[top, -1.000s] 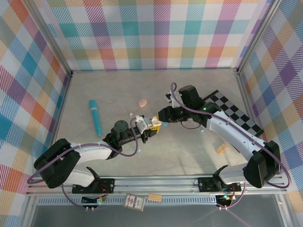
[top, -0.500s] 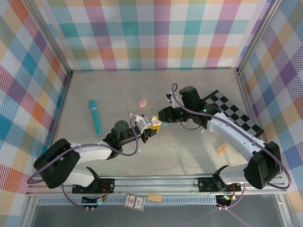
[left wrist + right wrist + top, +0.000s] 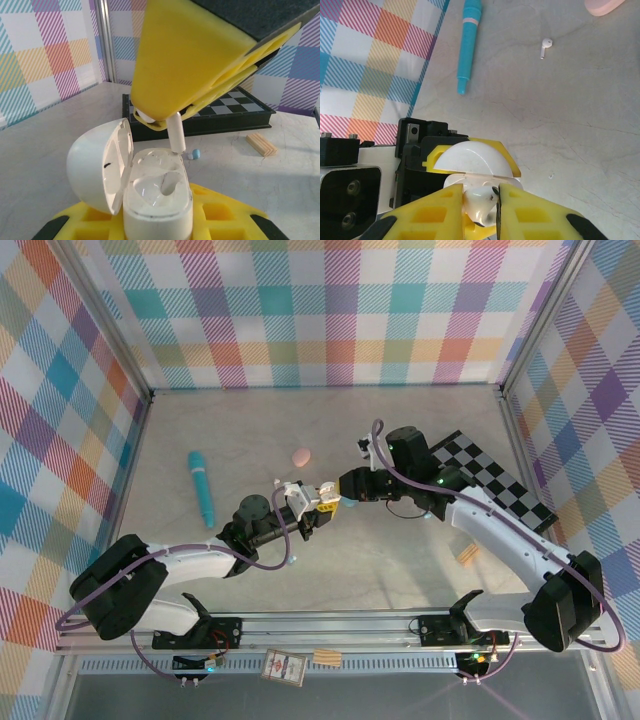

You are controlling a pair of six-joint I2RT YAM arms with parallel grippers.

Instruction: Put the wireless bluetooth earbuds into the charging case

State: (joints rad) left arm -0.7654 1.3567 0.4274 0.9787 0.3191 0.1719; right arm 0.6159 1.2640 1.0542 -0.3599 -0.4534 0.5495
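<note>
White arms w/ blk joints, purple cables, yellow fingers.

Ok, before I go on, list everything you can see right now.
charging case: one, white, lid open, in left gripper
held earbud: one, white, just above the case
loose earbud: one, white, on the table
small nubs: two, teal and white, one near checkerboard, one by left arm
pink case: one, pink, mid-table
cylinder: one, teal, left side
checkerboard: one, black-white, right side
wooden block: one, tan, right side
left gripper: yellow pads, shut on case
right gripper: yellow pads, shut on earbud
</note>
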